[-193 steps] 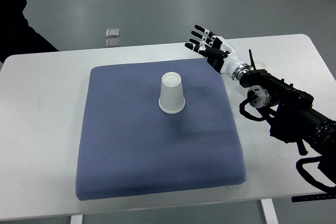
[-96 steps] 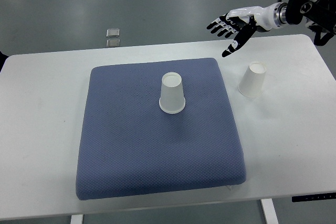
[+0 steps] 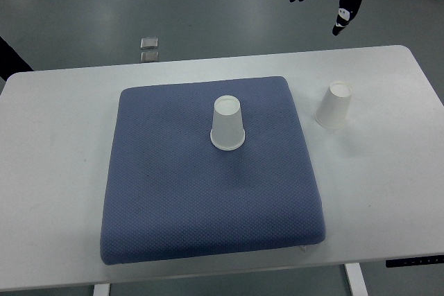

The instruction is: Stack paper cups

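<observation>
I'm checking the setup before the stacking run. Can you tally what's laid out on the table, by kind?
White paper cups, upside down: 2, one on the pad and one on the bare tabletop to its right
Blue-grey square fabric pad: 1
Total: 3 things on the white table

Bright, even overhead light; soft faint shadows, sharp focus, no glare.
</observation>
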Motion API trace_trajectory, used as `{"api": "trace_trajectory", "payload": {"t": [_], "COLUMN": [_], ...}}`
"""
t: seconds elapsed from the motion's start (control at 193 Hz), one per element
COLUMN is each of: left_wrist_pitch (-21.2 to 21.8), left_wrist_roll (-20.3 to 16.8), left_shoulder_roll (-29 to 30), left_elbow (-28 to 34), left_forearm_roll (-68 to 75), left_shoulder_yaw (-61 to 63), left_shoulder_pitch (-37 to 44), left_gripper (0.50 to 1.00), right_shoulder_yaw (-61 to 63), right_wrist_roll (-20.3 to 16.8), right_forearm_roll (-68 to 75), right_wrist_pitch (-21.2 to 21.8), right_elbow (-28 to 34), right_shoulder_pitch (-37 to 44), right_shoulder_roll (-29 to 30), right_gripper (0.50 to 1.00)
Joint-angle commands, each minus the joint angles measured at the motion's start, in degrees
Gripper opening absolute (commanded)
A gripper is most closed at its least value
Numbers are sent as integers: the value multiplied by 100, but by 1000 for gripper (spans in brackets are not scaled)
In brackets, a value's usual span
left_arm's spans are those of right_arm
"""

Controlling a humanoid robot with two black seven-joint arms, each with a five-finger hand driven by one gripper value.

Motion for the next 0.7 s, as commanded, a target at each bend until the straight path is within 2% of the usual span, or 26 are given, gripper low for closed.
{"api": "trace_trajectory", "payload": {"t": [0.0, 0.238, 0.42, 0.534, 0.694], "left_wrist_pitch": [0, 0, 0, 0, 0], "left_wrist_roll": [0, 0, 0, 0, 0], "left_shoulder_roll": [0, 0, 0, 0, 0], "left_elbow": [-18, -36, -36, -36, -10], "left_forearm_roll": [12, 3, 3, -6, -6], "left_shoulder_yaw": [3, 3, 3, 3, -6], "left_shoulder_pitch": [0, 0, 0, 9, 9], "left_gripper": [1000, 1000, 1000, 1000, 1000], "right_shoulder_yaw": [-169, -213, -151, -142, -142], "right_wrist_roll": [-75, -75, -75, -75, -84], "right_forearm_roll": [7, -11, -90, -116, -125], "right_wrist_pitch": [0, 0, 0, 0, -881], "right_elbow": [417, 566, 267, -137, -699], "right_shoulder_pitch": [385, 376, -476, -1100, -1970], "right_shoulder_roll": [-242, -514, -365, -4, 408], "right_gripper": [928, 928, 928, 928, 928]}}
